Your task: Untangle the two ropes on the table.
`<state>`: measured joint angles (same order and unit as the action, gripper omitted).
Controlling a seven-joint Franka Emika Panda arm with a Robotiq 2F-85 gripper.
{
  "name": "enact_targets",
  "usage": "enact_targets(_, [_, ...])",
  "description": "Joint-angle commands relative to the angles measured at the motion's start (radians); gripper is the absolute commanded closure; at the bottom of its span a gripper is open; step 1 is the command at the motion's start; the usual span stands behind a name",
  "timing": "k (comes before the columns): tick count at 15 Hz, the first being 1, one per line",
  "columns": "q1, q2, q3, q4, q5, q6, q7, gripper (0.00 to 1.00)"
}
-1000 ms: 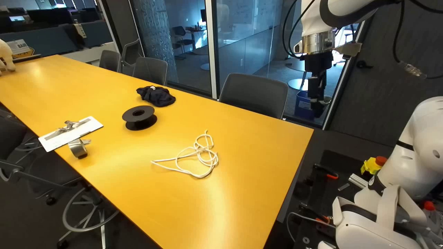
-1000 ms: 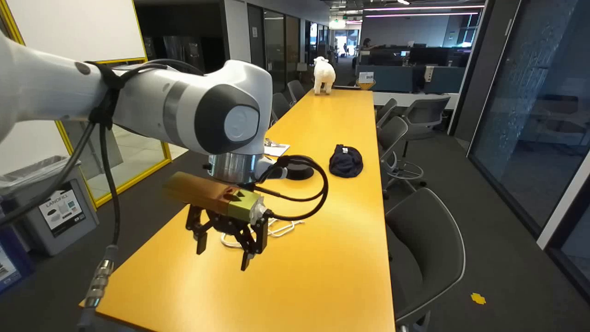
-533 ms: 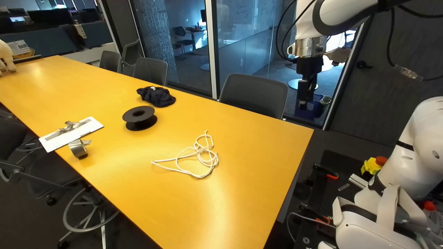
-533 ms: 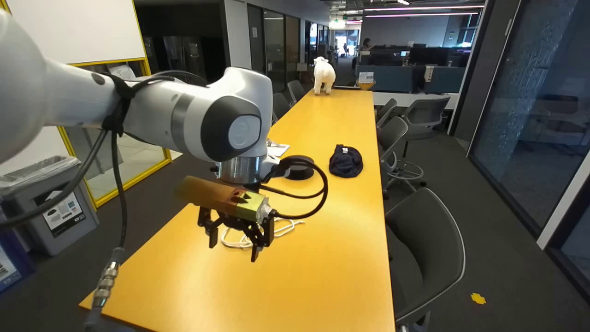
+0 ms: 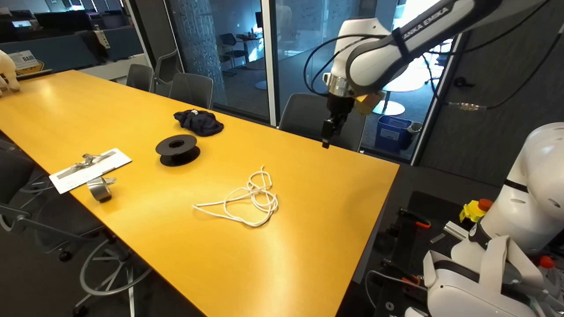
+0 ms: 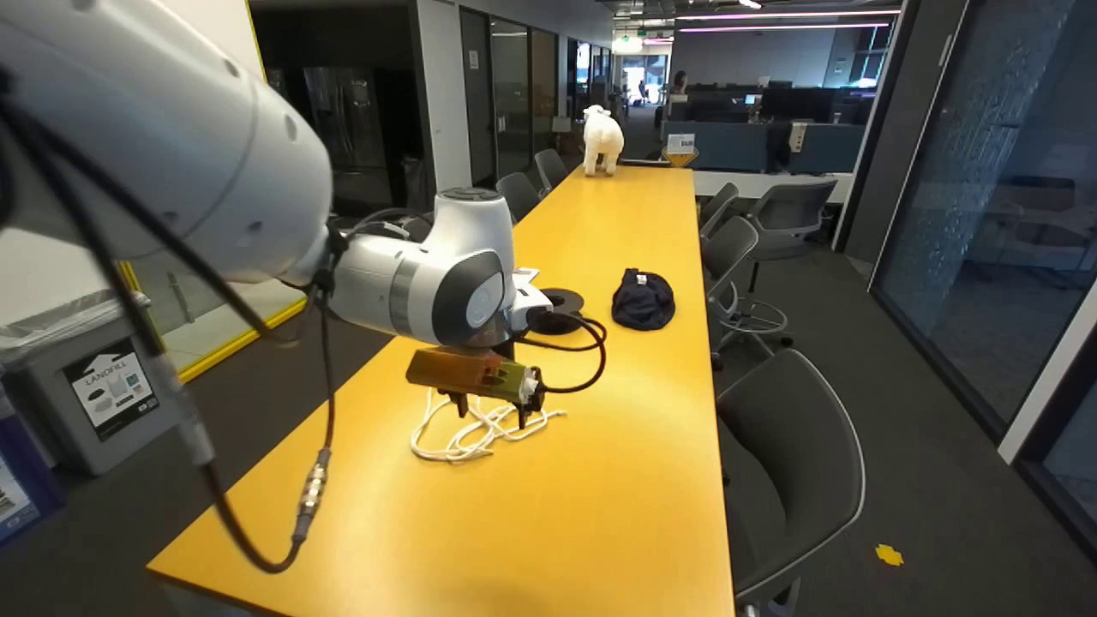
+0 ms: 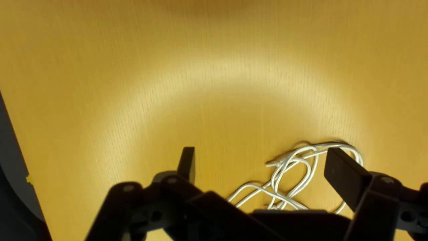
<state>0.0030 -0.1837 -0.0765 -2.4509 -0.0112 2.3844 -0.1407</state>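
The two ropes, thin and cream-white, lie in one loose tangle of loops on the yellow-orange table. The tangle shows in both exterior views. In the wrist view the ropes are at lower right, partly hidden by the right finger and gripper body. I cannot tell one rope from the other. My gripper is open and empty, pointing down. It is above the table, apart from the ropes in the first exterior view but overlapping them in the second.
A black spool and a dark cloth lie farther along the table. A tape roll and a white-grey strip are at its long edge. Chairs stand along the side. A white toy sheep stands at the far end.
The arm has reached out and come down, carrying the open gripper from beside the table's end to over the table, closer to the ropes. The ropes have not moved.
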Motion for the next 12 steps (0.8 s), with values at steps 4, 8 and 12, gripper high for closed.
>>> enact_targets(4, [0.009, 0.45, 0.067, 0.326, 0.033, 0.158, -0.077, 0.0])
enact_targets(8, [0.016, 0.625, 0.125, 0.491, -0.006, 0.127, -0.092, 0.0])
enact_targets(12, [0.028, 0.743, 0.164, 0.611, -0.03, 0.098, -0.112, 0.0])
